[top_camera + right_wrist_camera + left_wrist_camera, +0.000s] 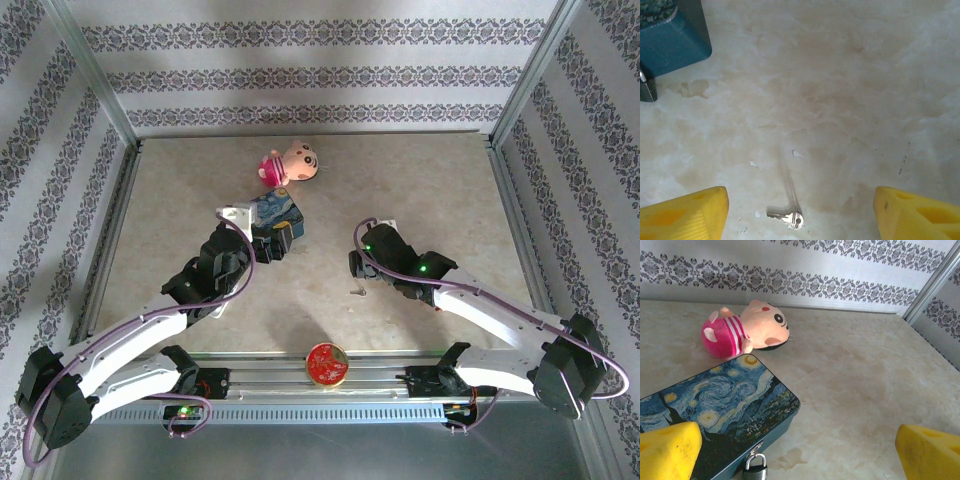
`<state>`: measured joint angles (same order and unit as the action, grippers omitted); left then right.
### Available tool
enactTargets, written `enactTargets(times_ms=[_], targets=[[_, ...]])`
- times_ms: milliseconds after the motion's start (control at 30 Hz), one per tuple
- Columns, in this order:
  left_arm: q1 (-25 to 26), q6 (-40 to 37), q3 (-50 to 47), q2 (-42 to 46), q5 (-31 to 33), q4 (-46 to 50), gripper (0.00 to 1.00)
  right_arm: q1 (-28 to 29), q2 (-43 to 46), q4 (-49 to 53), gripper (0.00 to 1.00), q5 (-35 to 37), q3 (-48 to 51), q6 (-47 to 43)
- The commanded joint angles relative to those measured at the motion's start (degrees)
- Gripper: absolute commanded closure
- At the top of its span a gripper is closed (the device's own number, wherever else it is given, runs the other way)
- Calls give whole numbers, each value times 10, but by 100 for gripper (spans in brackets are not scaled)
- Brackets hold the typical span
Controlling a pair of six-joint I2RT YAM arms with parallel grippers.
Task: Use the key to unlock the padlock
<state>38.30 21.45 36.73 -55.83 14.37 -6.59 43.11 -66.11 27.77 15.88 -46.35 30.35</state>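
Observation:
The small padlock (755, 469), dark body with a silvery shackle, hangs shut on the hasp of the blue painted tin (715, 405) and rests on the table. My left gripper (799, 460) stands open just in front of it, its yellow pads (667, 450) far apart with nothing between them. The padlock (646, 89) also sits at the left edge of the right wrist view, beside the tin's corner (672, 37). The tiny silver key (789, 218) lies flat on the table below the pads (917, 212) of my open right gripper (800, 217), touching neither. From above, the key (354, 293) is a speck beside the right gripper (357, 268).
A pink plush toy (290, 165) lies behind the blue tin (277, 212). A round red tin (326, 363) sits at the table's near edge between the arm bases. Metal frame posts and patterned walls border the table on three sides.

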Motion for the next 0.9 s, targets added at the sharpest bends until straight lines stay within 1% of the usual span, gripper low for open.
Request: enactTargets(times_ms=[0,167,233,333,500,600,867], targets=[[6,10,24,-2,18,20,1,6,-9,24,27,-27,7,19],[6,-1,26,-24,21,35,1,5,-33,48,30,-52,9,35],[6,-2,24,-34,22,32,1,1,-45,54,33,-58,15,49],[6,6,6,-48,27,5,1,-15,-67,52,43,-80,26,63],[5,18,-21,-68,21,-44,1,-45,-116,36,52,-130,35,66],[5,20,-16,-83,12,-42,1,-51,-146,24,54,-153,32,63],[1,28,-9,-108,0,-50,1,-52,-207,-4,62,-186,15,60]])
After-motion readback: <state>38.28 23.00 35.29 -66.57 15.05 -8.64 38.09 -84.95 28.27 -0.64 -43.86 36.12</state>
